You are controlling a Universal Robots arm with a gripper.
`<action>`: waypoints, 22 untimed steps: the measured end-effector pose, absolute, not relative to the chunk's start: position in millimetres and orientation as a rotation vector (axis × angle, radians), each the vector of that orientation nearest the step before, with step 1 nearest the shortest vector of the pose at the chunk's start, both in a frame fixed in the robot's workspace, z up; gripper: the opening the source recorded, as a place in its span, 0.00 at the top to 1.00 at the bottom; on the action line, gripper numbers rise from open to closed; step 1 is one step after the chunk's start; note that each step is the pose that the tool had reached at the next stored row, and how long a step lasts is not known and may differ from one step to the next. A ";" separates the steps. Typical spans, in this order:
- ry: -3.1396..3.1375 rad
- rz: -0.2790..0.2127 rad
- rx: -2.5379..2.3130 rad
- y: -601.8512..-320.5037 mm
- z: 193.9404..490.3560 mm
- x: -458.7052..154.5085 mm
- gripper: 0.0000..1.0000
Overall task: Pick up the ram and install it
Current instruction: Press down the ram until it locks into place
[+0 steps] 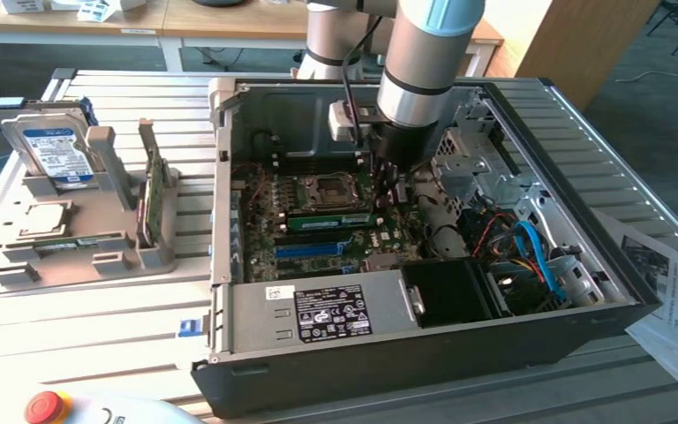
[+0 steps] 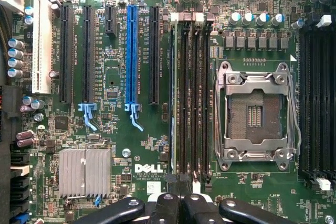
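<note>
The ram (image 1: 328, 220), a long thin green stick, lies along a black slot on the motherboard (image 1: 315, 252) inside the open computer case (image 1: 433, 340). In the wrist view the ram (image 2: 172, 103) shows edge-on, standing in the outermost of the parallel black slots beside the CPU socket (image 2: 255, 114). My gripper (image 1: 395, 187) hangs just above the board near one end of the ram. Its black fingers (image 2: 167, 205) are pressed together in the gripper (image 2: 178, 200), shut, with nothing visible between them.
A grey holder tray (image 1: 80, 256) stands at the exterior view's left of the case, with a silver hard drive (image 1: 48, 146) and a broader green card (image 1: 152, 199) upright in it. Cables (image 1: 533, 247) and a drive cage (image 1: 480, 168) crowd the case's other side. A red button (image 1: 47, 406) sits near the front edge.
</note>
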State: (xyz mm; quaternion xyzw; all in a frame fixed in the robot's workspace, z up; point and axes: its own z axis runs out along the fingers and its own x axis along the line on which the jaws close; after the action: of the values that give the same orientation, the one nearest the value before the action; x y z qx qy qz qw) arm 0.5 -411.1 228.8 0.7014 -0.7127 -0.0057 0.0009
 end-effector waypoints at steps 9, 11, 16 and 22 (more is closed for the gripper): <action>-2.238 -0.018 2.203 -411.1 226.8 0.5 0.90; -2.238 -0.018 2.203 -411.1 226.8 0.5 0.90; -2.238 -0.018 2.203 -411.0 225.3 0.5 0.90; -2.238 -0.018 2.203 -411.1 225.1 0.5 0.90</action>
State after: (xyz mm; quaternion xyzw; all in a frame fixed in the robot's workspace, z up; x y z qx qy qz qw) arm 0.5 -411.1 225.1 0.7014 -0.7127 -0.0058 0.0008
